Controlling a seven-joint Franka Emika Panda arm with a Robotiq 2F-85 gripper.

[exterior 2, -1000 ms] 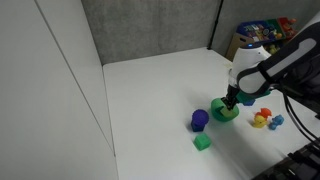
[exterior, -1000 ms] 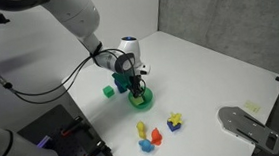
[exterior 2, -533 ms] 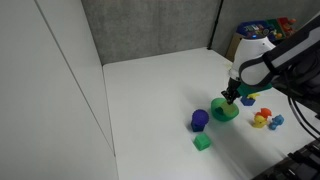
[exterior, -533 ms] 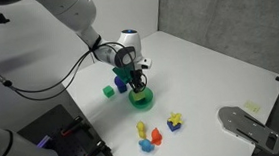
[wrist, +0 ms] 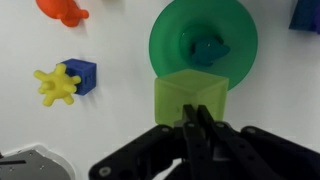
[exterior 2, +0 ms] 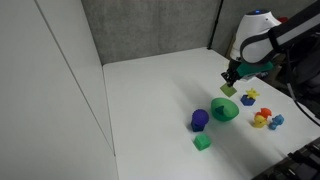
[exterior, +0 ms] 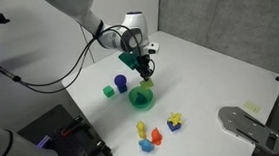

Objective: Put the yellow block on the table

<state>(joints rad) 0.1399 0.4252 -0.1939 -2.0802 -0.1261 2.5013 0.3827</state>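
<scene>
While the wrist view looks down on the white table (wrist: 110,125), an orange piece (wrist: 62,10) sits at the far left. Beside it a yellow star (wrist: 55,84) touches a blue cube (wrist: 82,72). Next comes the block (wrist: 190,98), clamped in the gripper (wrist: 195,122), and it overlaps the near rim of the green bowl (wrist: 170,35). A teal piece (wrist: 208,50) lies in the bowl. A blue piece (wrist: 307,12) is cut by the right edge. In both exterior views the block hangs in the air above the bowl, off the table.
</scene>
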